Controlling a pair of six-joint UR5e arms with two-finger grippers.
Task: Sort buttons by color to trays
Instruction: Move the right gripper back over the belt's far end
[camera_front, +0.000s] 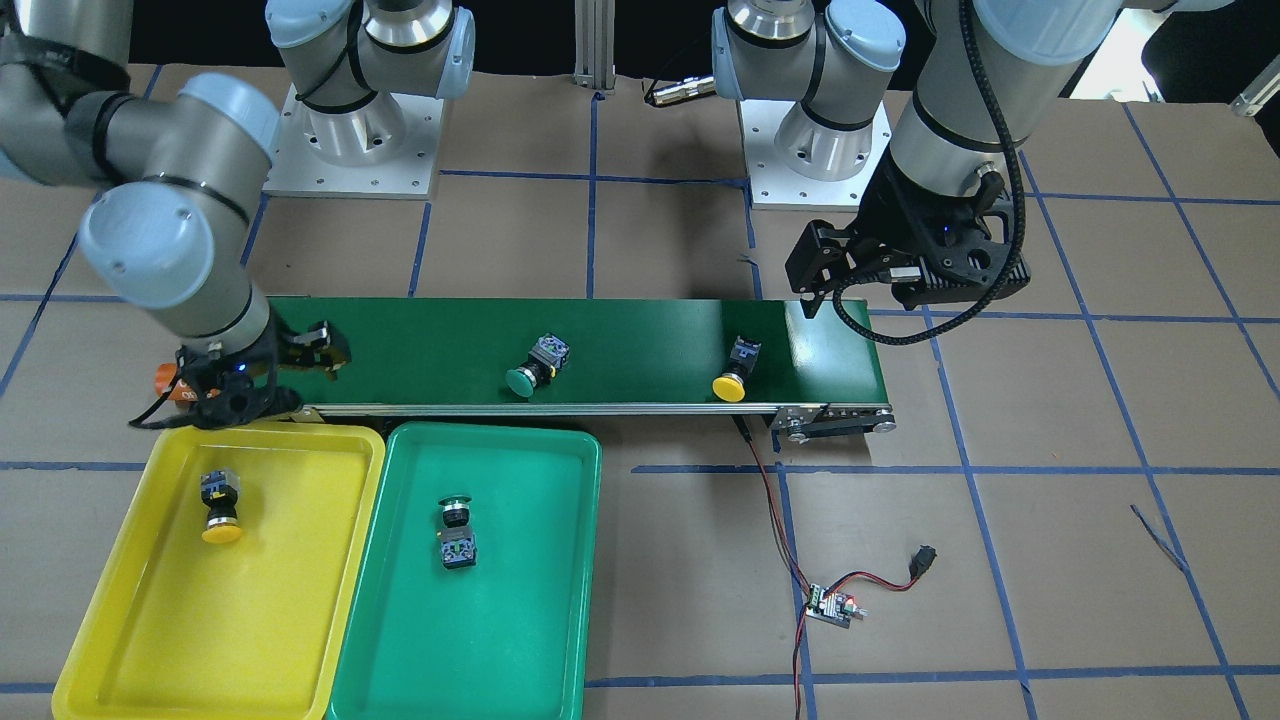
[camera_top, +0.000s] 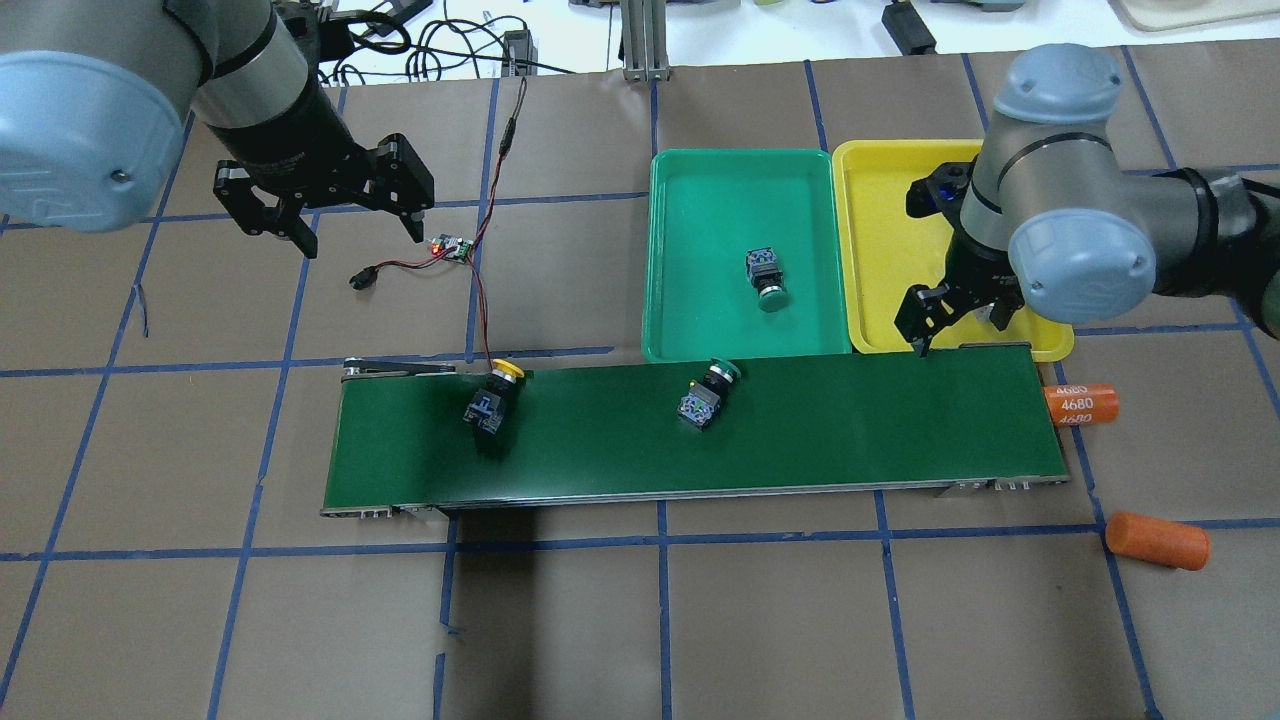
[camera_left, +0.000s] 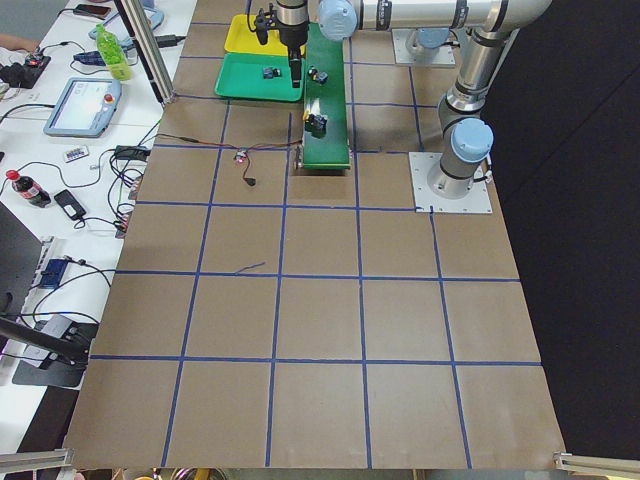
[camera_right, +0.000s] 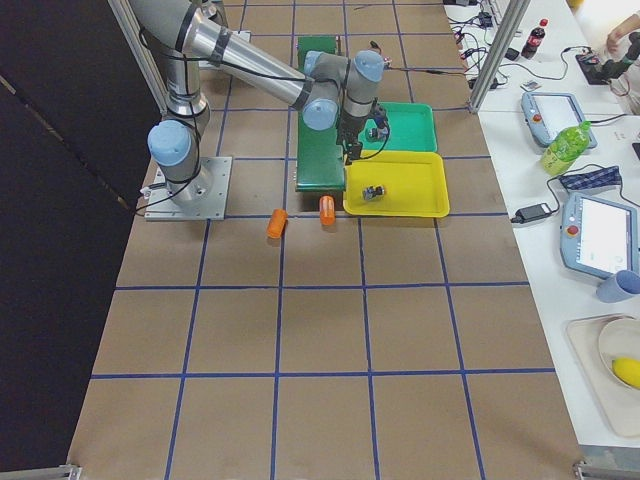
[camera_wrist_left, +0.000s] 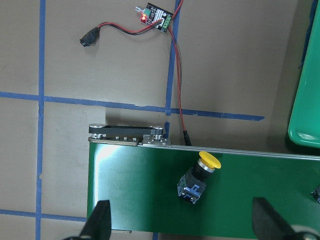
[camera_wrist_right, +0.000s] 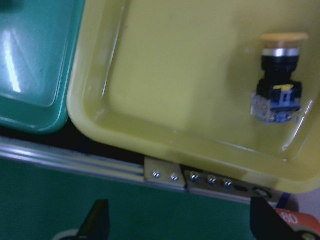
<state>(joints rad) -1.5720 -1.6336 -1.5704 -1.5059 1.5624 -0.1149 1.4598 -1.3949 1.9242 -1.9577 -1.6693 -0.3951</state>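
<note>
Bright, even light; blurry right-wrist view

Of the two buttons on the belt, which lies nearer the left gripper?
The yellow-capped button, at the belt's end on the left gripper's side; the green-capped button lies mid-belt, farther away.

Dark-green conveyor belt lay across the brown-papered table, which was gridded with blue tape. Small circuit board, red light on, sat beyond the belt's end on the robot's left. Red wires ran from the board to the belt's far edge. An orange cylinder marked 4680 lay just beside the opposite end. A plain orange cylinder lay near that same end, on the robot's side.
</note>
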